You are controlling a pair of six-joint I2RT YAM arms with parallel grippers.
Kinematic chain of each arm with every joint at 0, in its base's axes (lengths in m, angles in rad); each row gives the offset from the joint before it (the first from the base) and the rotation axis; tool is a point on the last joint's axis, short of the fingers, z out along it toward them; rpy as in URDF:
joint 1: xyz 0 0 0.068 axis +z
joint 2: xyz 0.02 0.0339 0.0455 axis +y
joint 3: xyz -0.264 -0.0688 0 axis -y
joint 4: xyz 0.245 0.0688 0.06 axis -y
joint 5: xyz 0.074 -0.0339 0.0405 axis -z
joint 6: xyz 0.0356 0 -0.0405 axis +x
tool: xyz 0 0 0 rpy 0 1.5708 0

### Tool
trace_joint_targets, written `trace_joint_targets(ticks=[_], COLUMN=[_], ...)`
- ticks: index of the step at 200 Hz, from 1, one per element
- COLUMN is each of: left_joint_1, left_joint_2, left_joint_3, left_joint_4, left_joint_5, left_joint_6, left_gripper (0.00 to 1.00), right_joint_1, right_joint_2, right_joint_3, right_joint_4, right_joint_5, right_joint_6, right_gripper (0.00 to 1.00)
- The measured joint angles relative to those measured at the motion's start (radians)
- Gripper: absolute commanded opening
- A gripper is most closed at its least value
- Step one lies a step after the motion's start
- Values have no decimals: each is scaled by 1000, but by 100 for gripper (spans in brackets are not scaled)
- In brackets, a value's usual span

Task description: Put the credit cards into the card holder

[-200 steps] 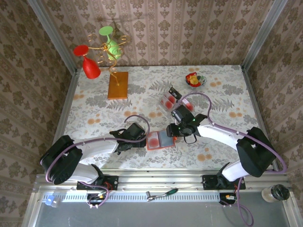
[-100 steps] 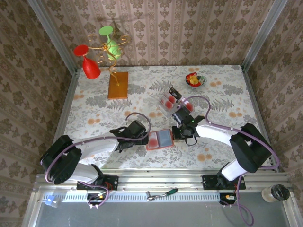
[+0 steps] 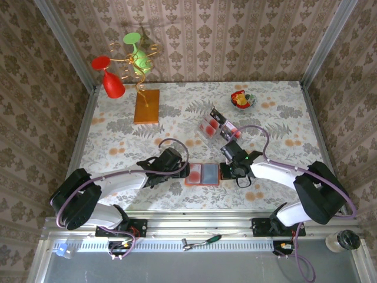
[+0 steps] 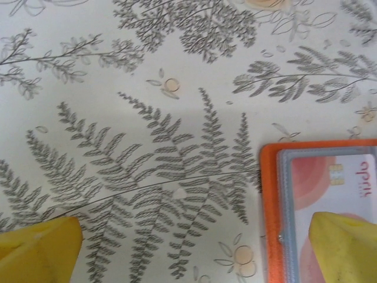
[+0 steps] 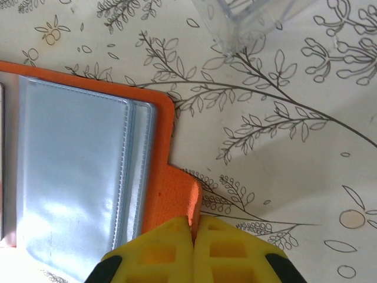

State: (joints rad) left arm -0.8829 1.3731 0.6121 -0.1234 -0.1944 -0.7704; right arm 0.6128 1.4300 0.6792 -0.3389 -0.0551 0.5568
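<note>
Right wrist view: the right gripper (image 5: 193,250) is pressing its yellow fingers together on the orange tab sticking out from the card holder (image 5: 160,177), with no gap showing between them
Left wrist view: the left gripper (image 4: 191,250) is holding its fingers wide apart, one fingertip (image 4: 38,253) hanging over the bare table (image 4: 147,88) and the other over the holder's left page; whether that one is touching cannot be told
Arms: both are reaching in from the near edge and meeting at the holder, the left gripper at its left side and the right gripper at its right side
Holder: it is lying open and flat on the flowered table near the front edge, orange border showing all round and grey-blue pockets facing up
Left pocket: one credit card (image 4: 330,183) is sitting inside it, red and white, its chip showing through the clear cover
Right pocket: it is showing plain grey-blue
Loose cards: more credit cards (image 3: 207,125) are sitting in the clear tray (image 3: 219,122), just beyond the holder and apart from it
Bowl: a small bowl (image 3: 242,100) of red and yellow pieces is sitting further back on the right
Far left: a wooden board (image 3: 146,106) is carrying a wire stand (image 3: 143,88) with a red glass (image 3: 111,82) and a green glass (image 3: 138,56)
</note>
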Motion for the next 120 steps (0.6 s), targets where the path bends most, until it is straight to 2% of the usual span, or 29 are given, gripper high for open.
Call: trace_joint_targets(ticks=[59,120], left_joint_1=[0,0], left_joint_2=[6,82], left_joint_3=[0,0], left_joint_4=[112,219], left_joint_5=[63,129], left_joint_6=[0,-1], left_gripper=[100,100], right_joint_1=[-1,-8], right_joint_2=[-6,21], right_joint_3=[-8,-5], right_joint_4=[16,52], right_joint_5=[-1,-12], right_joint_6=[5,8], right_gripper=[0,0])
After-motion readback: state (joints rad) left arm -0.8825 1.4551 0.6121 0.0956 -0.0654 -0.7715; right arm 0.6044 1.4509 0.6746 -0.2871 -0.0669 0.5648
